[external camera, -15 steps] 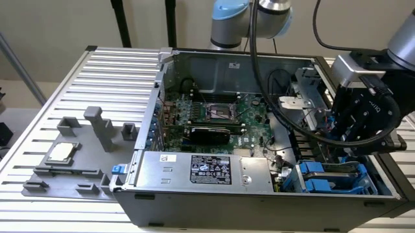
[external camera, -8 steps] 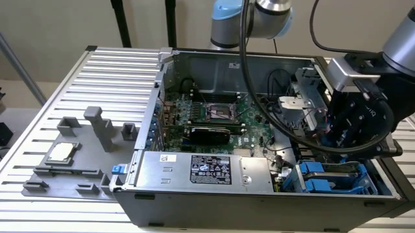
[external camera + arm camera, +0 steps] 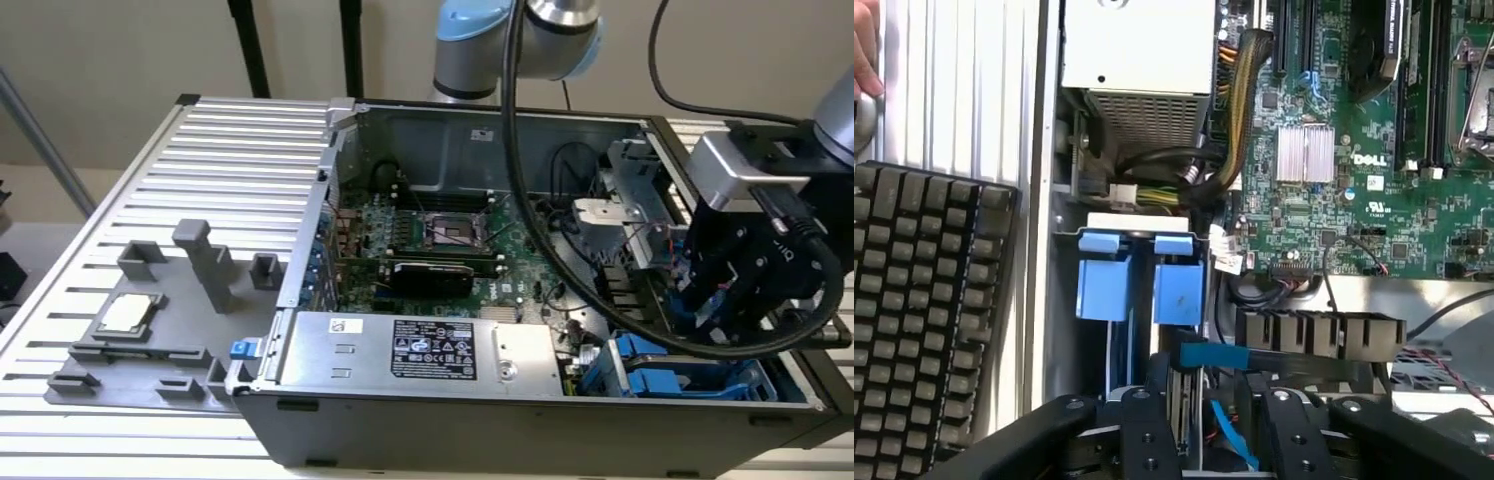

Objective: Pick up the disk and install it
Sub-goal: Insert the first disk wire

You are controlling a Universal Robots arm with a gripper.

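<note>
Slatted grey table (image 3: 200, 140), open computer case (image 3: 534, 425): the disk (image 3: 1189, 405) (edge-on, blue rail showing) is being let go by the hand (image 3: 1209, 390) over the drive bay (image 3: 694, 380) at the exterior view's right, near two blue carriers (image 3: 1104, 285), green motherboard (image 3: 1354, 170) beyond.

Slatted table (image 3: 200, 130): computer case (image 3: 534, 432), grey fixture (image 3: 171, 332)

Matt black jaws, disk (image 3: 1188, 410) with smooth blue plastic rail (image 3: 1206, 355), ribbed metal table (image 3: 240, 150)

Only thing we can actually read is the white DELL logo (image 3: 1369, 160) on the green motherboard (image 3: 1324, 215). The power supply label (image 3: 433, 348) print's too tiny for us.
</note>
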